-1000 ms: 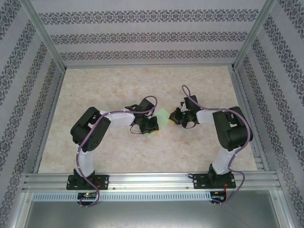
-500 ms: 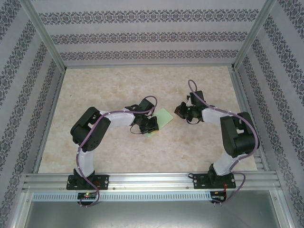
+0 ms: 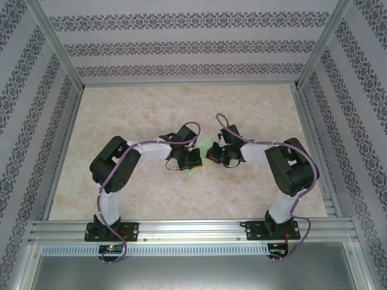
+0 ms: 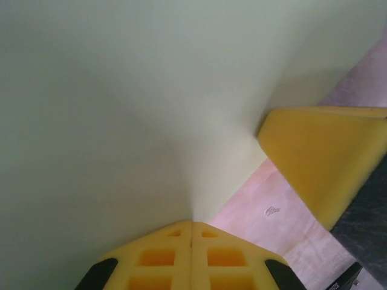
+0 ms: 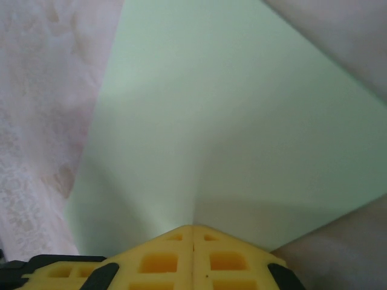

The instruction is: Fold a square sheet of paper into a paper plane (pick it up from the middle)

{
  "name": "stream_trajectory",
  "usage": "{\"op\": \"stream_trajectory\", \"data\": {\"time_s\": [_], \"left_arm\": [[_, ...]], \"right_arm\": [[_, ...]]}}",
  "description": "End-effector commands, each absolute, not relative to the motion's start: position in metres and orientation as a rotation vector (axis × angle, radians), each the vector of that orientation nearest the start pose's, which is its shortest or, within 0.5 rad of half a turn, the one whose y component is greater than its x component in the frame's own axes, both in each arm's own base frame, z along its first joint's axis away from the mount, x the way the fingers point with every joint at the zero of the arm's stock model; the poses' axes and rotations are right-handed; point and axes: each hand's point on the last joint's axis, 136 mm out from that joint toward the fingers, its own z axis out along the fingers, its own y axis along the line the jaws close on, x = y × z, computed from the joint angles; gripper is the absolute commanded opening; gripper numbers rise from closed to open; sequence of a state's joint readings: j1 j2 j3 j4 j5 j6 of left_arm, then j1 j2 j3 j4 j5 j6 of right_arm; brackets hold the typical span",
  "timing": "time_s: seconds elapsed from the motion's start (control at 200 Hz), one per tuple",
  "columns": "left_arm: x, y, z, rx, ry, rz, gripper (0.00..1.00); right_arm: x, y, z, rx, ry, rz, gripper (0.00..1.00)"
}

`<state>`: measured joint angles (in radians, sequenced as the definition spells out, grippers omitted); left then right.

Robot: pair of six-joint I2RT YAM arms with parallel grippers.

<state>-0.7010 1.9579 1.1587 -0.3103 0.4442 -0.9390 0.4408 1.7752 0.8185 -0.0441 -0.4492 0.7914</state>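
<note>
Top view: the left gripper point(image 3: 196, 159) and the right gripper point(image 3: 210, 154) are meeting near the middle of the table point(image 3: 145, 109), tips close together. The paper point(image 3: 206, 144) is showing as pale green slivers between and under them (the wrists are hiding most of it).

Left wrist view: the left gripper's yellow fingers point(image 4: 157, 257) are pressing shut. The paper point(image 4: 121, 109) is fanning out from the seam between them, so it reads as pinched there. One yellow finger of the right gripper point(image 4: 326, 157) is sitting against the paper's edge, just beside.

Right wrist view: the right gripper's fingers point(image 5: 230, 260) are shut and pressing on the paper point(image 5: 211, 121), and a soft ridge is running out from them. Table is showing on both sides. Whether the paper is lifted or resting cannot be told.

Judgement: a fold is being pressed by the shut right gripper while the left one holds the paper. Doing it well is calling for the left arm holding still while the right one moves (thin paper tears). The edges need matching before the crease is pressed flat.
</note>
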Motion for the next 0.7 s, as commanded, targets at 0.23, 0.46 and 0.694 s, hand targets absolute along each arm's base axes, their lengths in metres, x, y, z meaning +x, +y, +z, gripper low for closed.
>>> {"op": "stream_trajectory", "data": {"time_s": [0.23, 0.46, 0.694], "left_arm": [[0.295, -0.36, 0.048, 0.04, 2.826, -1.124, 0.0], [0.3, -0.362, 0.038, 0.123, 2.814, -1.097, 0.0], [0.288, -0.355, 0.014, 0.169, 2.849, -1.098, 0.0]], "right_arm": [[0.311, 0.215, -0.013, 0.375, 2.82, 0.891, 0.0], [0.309, 0.215, -0.017, 0.387, 2.829, 0.892, 0.0], [0.307, 0.214, -0.021, 0.395, 2.846, 0.881, 0.0]]}}
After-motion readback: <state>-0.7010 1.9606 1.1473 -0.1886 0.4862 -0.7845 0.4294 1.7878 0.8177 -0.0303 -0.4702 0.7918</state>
